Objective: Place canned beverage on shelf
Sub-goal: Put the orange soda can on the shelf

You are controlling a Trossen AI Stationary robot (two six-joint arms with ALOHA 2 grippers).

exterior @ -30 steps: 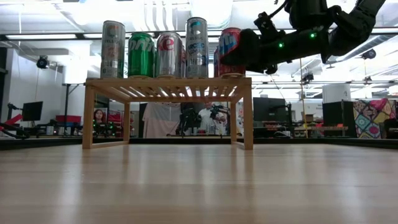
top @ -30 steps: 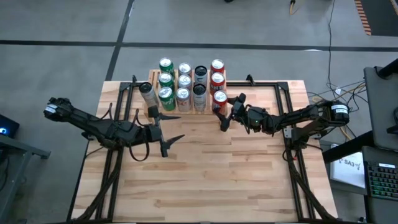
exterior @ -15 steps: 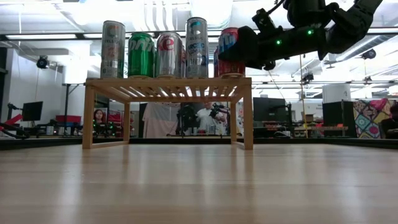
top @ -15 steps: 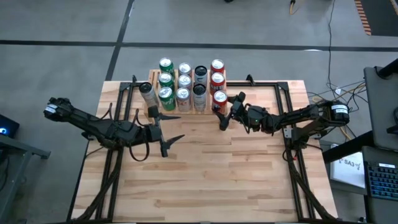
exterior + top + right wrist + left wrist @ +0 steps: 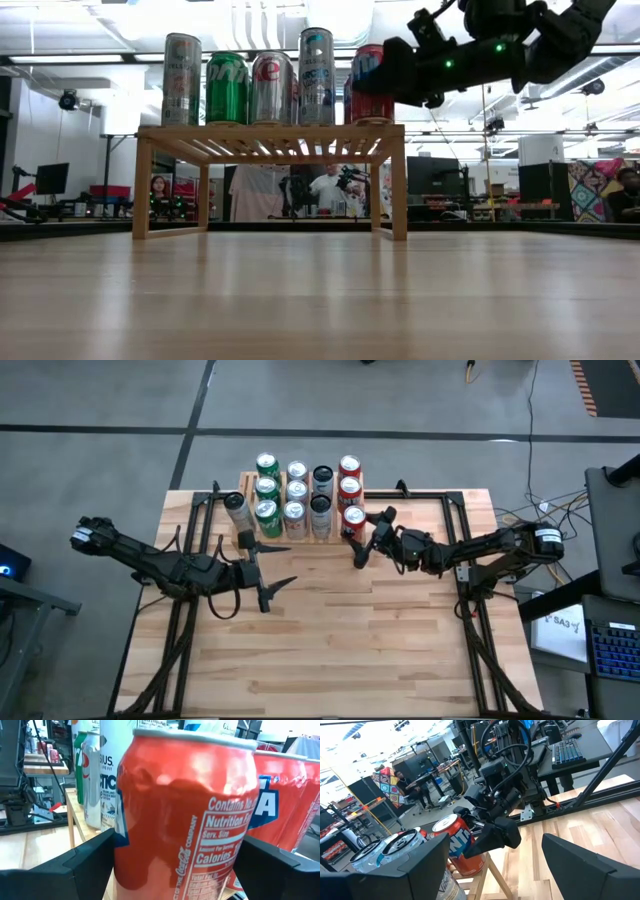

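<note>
The shelf (image 5: 270, 135), a low light-wood rack, stands at the table's far edge with several cans on its slatted top. A red can (image 5: 185, 820) stands upright at its near right corner (image 5: 353, 518). My right gripper (image 5: 368, 537) reaches level from the table's right. It is open, with one finger on each side of that can (image 5: 460, 845). My left gripper (image 5: 288, 565) hangs open and holds nothing, left of the table's middle, nearer than the shelf. My right gripper has its fingers (image 5: 60, 865) level beside the red can's side wall (image 5: 125, 835), one on the near side and one on the far side. Whether they touch it I cannot tell. The can stands upright on the shelf top.
Green, silver, dark and red cans (image 5: 295, 490) fill the shelf in rows right behind and beside the red can. A silver can (image 5: 235, 508) stands at the shelf's left end. Black frame rails (image 5: 455, 530) run along both table sides. Bare planks (image 5: 330, 640) lie nearer than the arms.
</note>
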